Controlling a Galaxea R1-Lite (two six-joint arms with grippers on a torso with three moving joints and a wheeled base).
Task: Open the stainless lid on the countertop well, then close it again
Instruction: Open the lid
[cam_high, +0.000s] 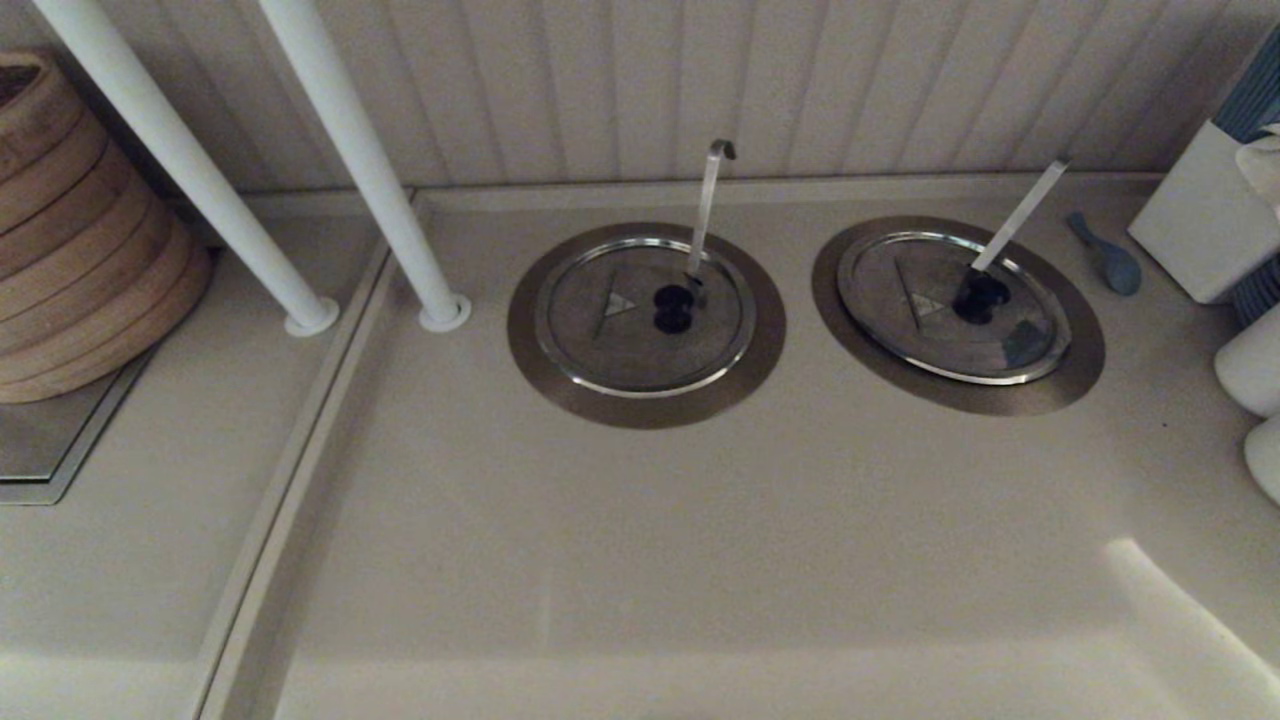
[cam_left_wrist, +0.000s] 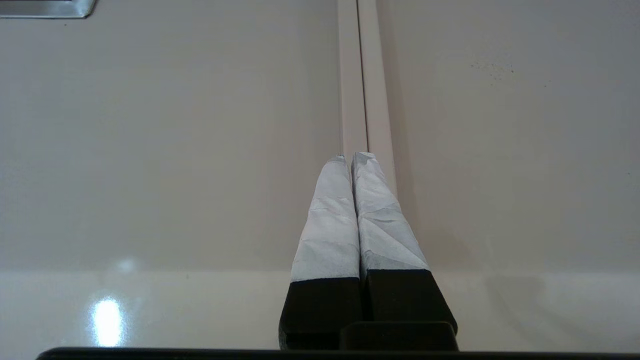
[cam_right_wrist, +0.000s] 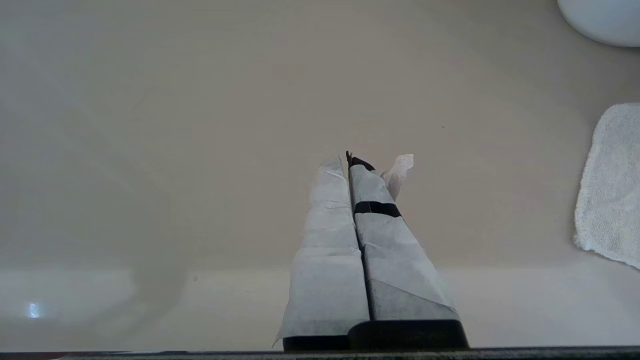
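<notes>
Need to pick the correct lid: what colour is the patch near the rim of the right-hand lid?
Dark bluish, on the stainless lid; the head view shows it best.

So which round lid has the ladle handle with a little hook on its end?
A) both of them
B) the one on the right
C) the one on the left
C: the left lid has the hook-tipped handle; the stainless lid on the right has a straight, flat-ended handle.

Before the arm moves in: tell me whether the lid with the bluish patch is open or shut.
Shut. The stainless lid lies flat inside the countertop well ring, no gap showing, with the straight ladle handle rising beside its knob.
</notes>
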